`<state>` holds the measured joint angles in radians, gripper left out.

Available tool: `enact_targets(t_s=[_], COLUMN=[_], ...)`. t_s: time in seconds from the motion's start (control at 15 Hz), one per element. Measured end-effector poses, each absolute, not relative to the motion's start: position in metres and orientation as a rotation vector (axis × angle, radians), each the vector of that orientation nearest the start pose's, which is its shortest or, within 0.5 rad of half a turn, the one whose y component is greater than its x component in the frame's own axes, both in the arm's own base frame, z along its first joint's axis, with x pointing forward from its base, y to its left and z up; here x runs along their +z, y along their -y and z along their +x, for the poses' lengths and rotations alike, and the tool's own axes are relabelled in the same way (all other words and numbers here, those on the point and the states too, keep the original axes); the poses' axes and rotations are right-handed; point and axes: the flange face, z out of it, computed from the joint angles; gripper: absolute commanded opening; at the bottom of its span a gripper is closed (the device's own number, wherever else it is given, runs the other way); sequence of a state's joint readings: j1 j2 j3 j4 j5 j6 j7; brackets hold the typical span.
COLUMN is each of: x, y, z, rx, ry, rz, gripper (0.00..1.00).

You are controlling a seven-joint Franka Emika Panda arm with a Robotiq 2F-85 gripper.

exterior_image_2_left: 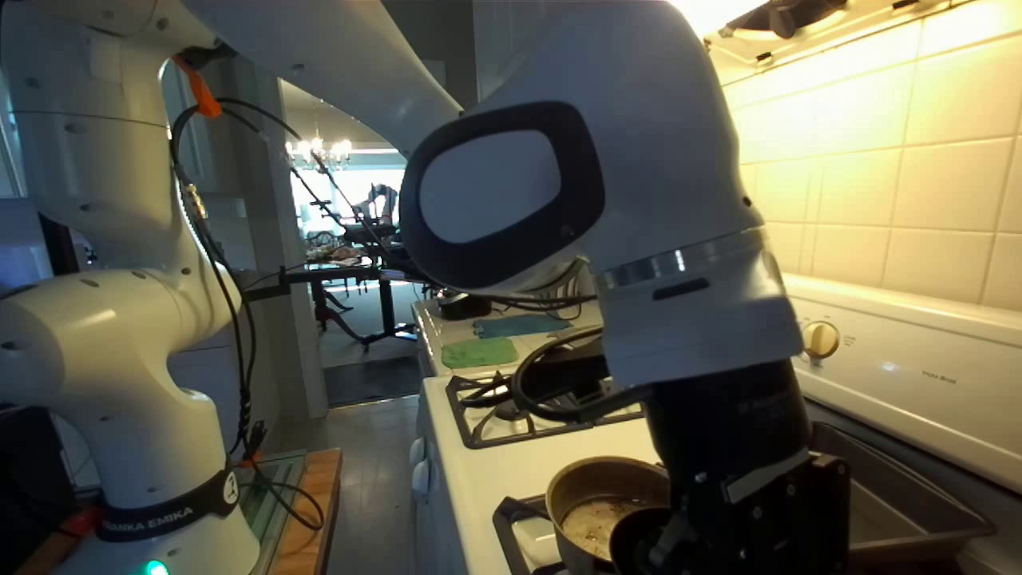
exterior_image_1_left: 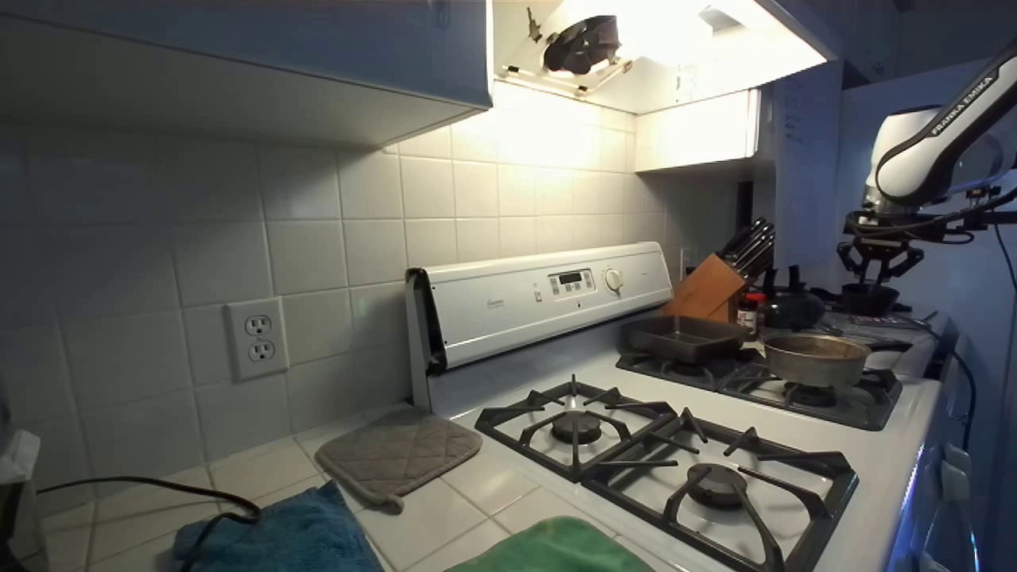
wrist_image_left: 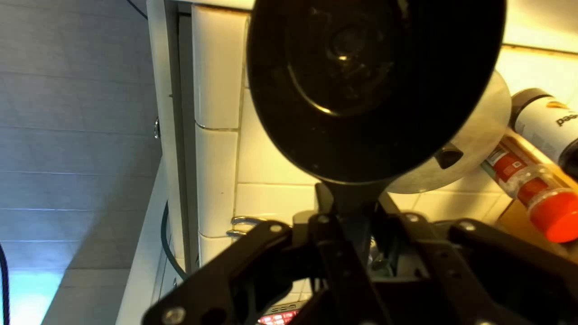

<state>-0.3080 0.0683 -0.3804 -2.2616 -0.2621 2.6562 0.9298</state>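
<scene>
Black fingers [wrist_image_left: 323,199] pinch the handle [wrist_image_left: 355,195] of a round black pan [wrist_image_left: 375,95]; hold it level, avoiding the red-capped plastic bottle [wrist_image_left: 535,189] at its four o'clock.

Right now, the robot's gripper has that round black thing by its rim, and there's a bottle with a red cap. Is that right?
Not by its rim: the wrist view shows the gripper holding the round black thing by its handle. There is a bottle with a red cap.

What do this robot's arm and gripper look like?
The arm is white and rounded, with white-on-black FRANKA EMIKA lettering and a green base light. Black cables hang along it, near an orange tie. The gripper is black and jointed, with silvery screws.
</scene>
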Motion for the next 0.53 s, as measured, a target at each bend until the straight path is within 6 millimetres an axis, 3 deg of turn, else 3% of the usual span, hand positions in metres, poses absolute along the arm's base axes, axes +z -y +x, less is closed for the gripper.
enact_targets(t_s=[0.53], x=[0.333], y=[0.387], z=[0.434], rx=[-0.496], ry=[-2.213], rz=[-2.430], gripper=[0.06])
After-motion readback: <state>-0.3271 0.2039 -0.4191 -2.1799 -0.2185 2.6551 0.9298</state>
